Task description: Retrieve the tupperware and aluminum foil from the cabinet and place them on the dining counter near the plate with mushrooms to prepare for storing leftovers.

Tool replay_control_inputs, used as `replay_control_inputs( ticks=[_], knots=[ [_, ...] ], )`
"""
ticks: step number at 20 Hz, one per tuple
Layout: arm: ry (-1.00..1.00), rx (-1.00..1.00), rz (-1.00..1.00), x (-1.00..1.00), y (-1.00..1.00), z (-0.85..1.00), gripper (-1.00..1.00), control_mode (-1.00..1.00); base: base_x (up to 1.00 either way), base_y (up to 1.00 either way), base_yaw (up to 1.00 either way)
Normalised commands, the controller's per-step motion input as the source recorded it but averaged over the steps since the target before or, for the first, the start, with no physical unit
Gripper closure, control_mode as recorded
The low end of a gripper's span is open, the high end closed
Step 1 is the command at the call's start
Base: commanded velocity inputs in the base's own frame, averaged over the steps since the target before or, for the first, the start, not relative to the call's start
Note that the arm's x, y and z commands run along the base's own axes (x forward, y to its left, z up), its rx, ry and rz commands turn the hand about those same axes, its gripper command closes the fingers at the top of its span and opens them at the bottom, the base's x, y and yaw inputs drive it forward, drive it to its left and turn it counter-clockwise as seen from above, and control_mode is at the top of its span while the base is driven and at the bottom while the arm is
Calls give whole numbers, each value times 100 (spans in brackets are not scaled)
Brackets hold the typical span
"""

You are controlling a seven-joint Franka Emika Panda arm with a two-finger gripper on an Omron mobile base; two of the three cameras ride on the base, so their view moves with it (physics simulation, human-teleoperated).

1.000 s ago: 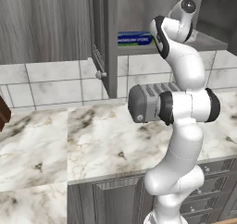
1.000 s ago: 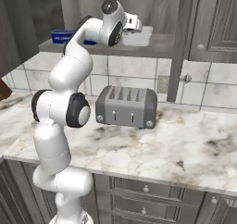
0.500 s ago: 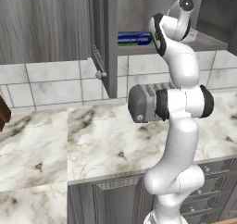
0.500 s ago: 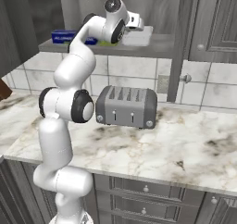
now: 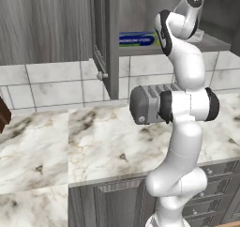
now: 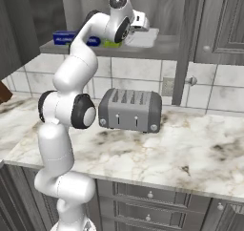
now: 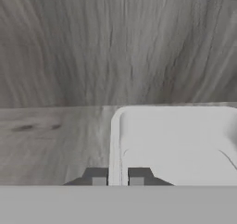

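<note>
I'm seeing the hand [image 7: 117,176] pinching shut on the near-left rim of the tupperware [image 7: 178,144], one finger [image 7: 96,176] outside the wall, the other inside. The tupperware is lying flat on the cabinet [image 6: 167,46] shelf, stretching away and rightward from the hand. Beside it, the foil [image 5: 138,38] is lying lengthwise along the shelf, above the toaster [image 6: 131,110] on the worktop [image 6: 190,153].
</note>
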Motion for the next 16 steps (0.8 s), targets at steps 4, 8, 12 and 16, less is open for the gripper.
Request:
replay_control_inputs(
  ticks=[4, 8, 12, 16],
  knots=[
    [0, 0, -14, -62, 2, -1, 100, -100, 0, 0, 0],
    [-2, 0, -8, -58, 30, -23, 100, -100, 0, 0, 0],
    [-14, 0, 0, -80, 39, -28, 100, -100, 0, 0, 0],
    [-10, 0, 0, -100, 25, -6, 100, -100, 0, 0, 0]
  ],
)
